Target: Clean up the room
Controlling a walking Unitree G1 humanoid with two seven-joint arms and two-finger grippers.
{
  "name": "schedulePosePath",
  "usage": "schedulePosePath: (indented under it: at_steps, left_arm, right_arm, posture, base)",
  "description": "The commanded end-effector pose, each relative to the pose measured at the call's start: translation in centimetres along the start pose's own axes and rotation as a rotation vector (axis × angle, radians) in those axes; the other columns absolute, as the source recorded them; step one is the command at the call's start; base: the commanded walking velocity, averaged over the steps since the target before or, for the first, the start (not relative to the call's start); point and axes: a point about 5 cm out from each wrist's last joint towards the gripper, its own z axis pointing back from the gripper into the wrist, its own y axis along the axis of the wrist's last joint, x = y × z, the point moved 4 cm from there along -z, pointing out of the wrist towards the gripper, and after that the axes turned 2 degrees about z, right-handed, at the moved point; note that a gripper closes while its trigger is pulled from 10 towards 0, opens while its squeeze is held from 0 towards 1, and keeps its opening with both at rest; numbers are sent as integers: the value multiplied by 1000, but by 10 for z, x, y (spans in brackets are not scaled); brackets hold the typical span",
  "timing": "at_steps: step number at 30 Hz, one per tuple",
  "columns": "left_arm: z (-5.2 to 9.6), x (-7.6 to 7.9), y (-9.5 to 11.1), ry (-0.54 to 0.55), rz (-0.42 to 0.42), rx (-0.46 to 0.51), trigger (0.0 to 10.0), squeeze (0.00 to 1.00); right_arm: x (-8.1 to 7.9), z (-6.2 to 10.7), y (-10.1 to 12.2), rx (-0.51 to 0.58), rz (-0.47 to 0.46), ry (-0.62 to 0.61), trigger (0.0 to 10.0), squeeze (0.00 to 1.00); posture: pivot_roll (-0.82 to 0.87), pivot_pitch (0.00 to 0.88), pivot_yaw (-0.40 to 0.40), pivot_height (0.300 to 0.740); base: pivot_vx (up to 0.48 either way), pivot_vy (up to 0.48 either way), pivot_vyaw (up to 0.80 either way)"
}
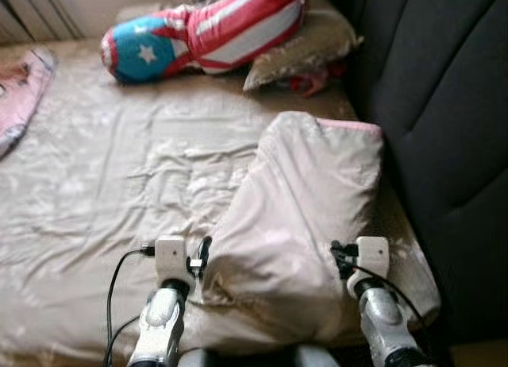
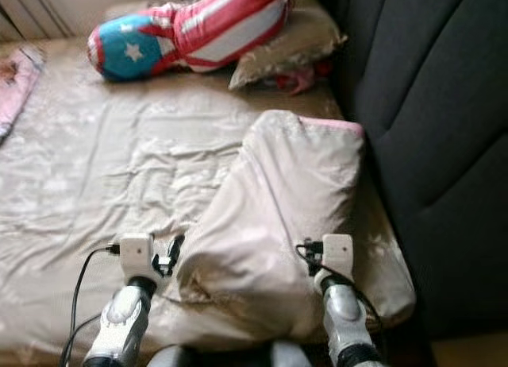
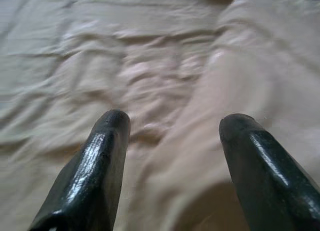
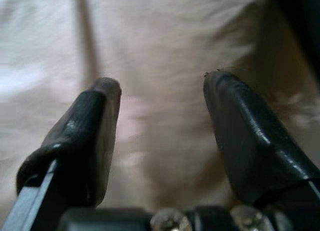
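Blanket [image 1: 294, 224], beige and folded into a thick bundle, lies on the near right part of the bed [image 1: 95, 192], close to the dark padded headboard [image 1: 444, 105] on the right; a pink edge shows at its far corner. Left gripper [image 3: 172, 136] sits at the bundle's left flank, its jaws spread wide, with one finger over the flat sheet and the other over the rising fold. Right gripper [image 4: 162, 116] sits at the bundle's right flank, its jaws likewise spread, with beige cloth between them but not pinched. At the far end of the bed rest a stars-and-stripes cushion [image 1: 202, 29] and, just beside it, a beige pillow [image 1: 305, 49]; a pink cloth [image 1: 20, 93] lies at the far left edge.

Risks, as judged from this pose: if either pair of fingers closes on only the top layer, the fold may open and the bundle spill when lifted. The left fingers straddle both sheet and blanket, so a careless pinch could drag the sheet along. An uneven lift by the two arms could let the soft mass sag and slide out.

No brand, label or legible writing can be made out; the cushion carries only white stars and stripes.
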Motion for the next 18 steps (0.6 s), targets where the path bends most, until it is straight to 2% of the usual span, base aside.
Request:
schedulePosePath:
  at_steps: [1, 3, 4, 5, 6, 7, 8, 15, 18]
  left_arm:
    - [7, -4, -11, 19, 8, -40, 10000, 0]
    - [7, -4, -11, 19, 8, -40, 10000, 0]
    - [7, -4, -11, 18, 8, -39, 10000, 0]
    - [7, -4, -10, 18, 8, -39, 10000, 0]
    - [7, -4, -11, 17, 8, -40, 10000, 0]
    - [7, -4, -11, 17, 7, -40, 10000, 0]
    - [7, -4, -10, 15, 6, -40, 10000, 0]
    - [8, -6, -10, 14, 1, -41, 10000, 0]
    - [8, -6, -10, 12, -2, -42, 10000, 0]
  right_arm:
    - [5, 5, -16, -67, -11, -28, 10000, 0]
    - [10, 7, -24, -106, -46, -51, 10000, 0]
    - [10, 8, -25, -115, -60, -47, 10000, 114]
    - [9, 8, -27, -120, -69, -44, 10000, 114]
    - [10, 9, -29, -134, -72, -48, 10000, 906]
    - [11, 10, -31, -143, -74, -52, 10000, 906]
    - [12, 10, -33, -152, -96, -63, 10000, 1000]
    - [12, 10, -34, -161, -121, -80, 10000, 1000]
    - [13, 11, -38, -184, -161, -94, 10000, 1000]
  posture:
    - [-89, 211, 13, 666]
    - [-90, 213, 14, 666]
    - [-89, 213, 14, 666]
    - [-89, 213, 14, 666]
    - [-87, 213, 15, 666]
    - [-87, 213, 15, 666]
    - [-86, 214, 16, 666]
    - [-84, 220, 23, 666]
    - [-80, 221, 26, 666]
  base:
    - [0, 0, 0]
    - [0, 0, 0]
    - [0, 0, 0]
    - [0, 0, 0]
    - [0, 0, 0]
    - [0, 0, 0]
    - [0, 0, 0]
    - [0, 0, 0]
    - [0, 0, 0]
